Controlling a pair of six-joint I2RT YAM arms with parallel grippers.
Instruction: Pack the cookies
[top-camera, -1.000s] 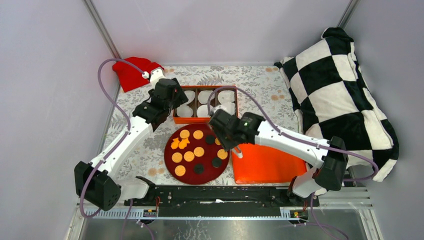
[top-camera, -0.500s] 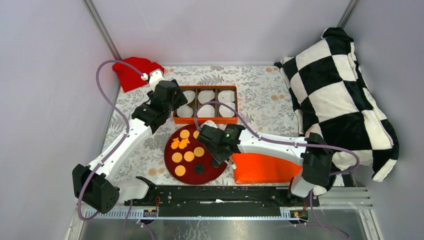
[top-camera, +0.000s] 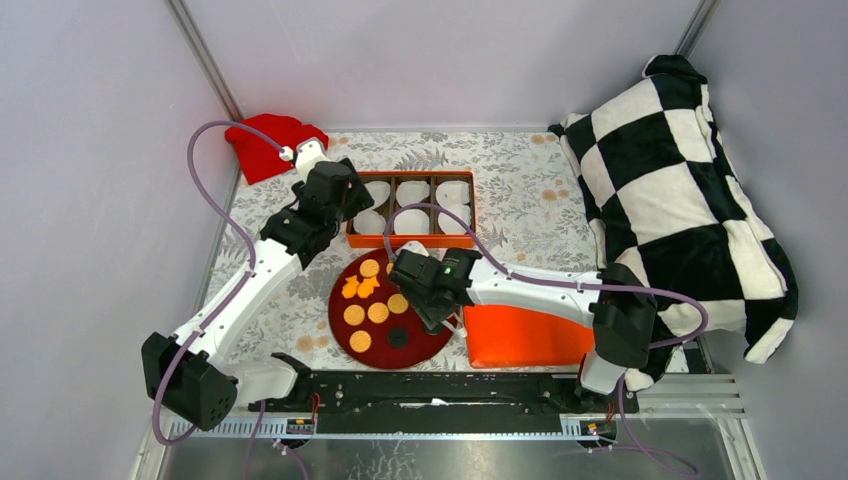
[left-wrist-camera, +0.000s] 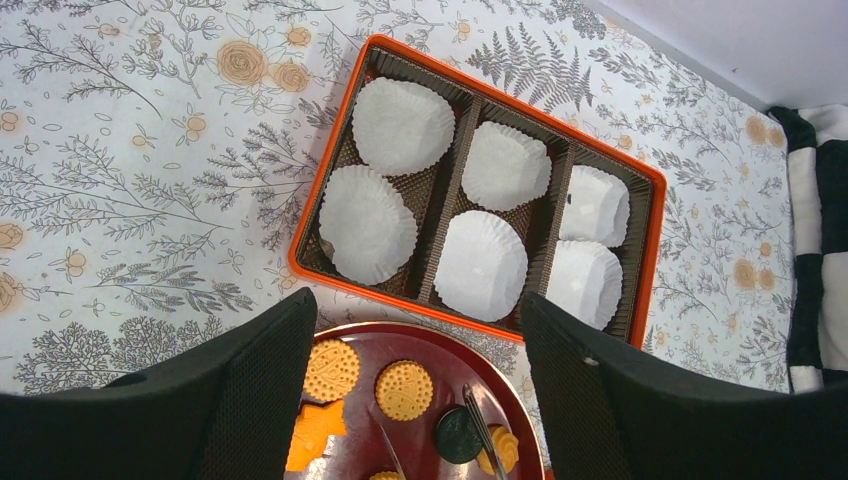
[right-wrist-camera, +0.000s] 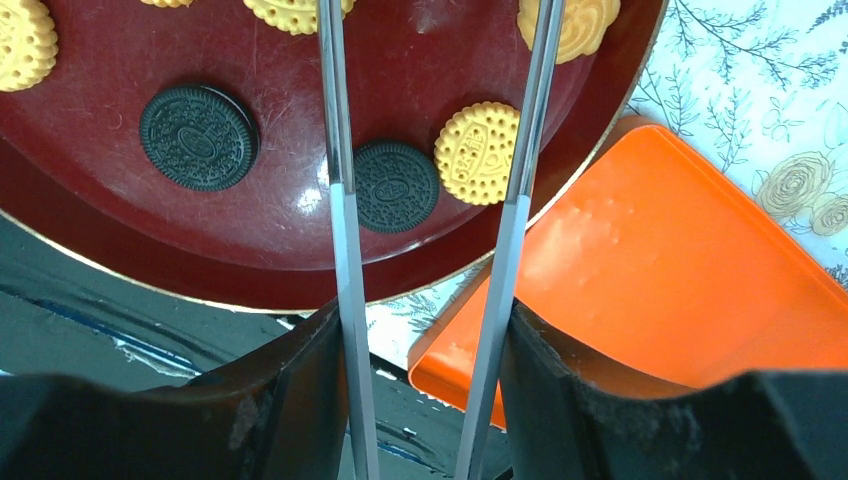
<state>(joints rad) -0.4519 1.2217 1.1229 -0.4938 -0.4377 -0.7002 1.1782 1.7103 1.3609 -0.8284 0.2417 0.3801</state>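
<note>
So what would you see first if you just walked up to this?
Probably the dark red plate in the middle of the table, dotted with orange and black cookies, with the right tool hanging open over it. Just behind it sits an orange box holding six empty white paper cups. A big black-and-white checked pillow fills the right side.

Looks like a lab test cell: lilac walls and metal corner posts, floral tablecloth, checkered pillow at the right edge, red cloth in the far left corner, black rail along the near edge.
</note>
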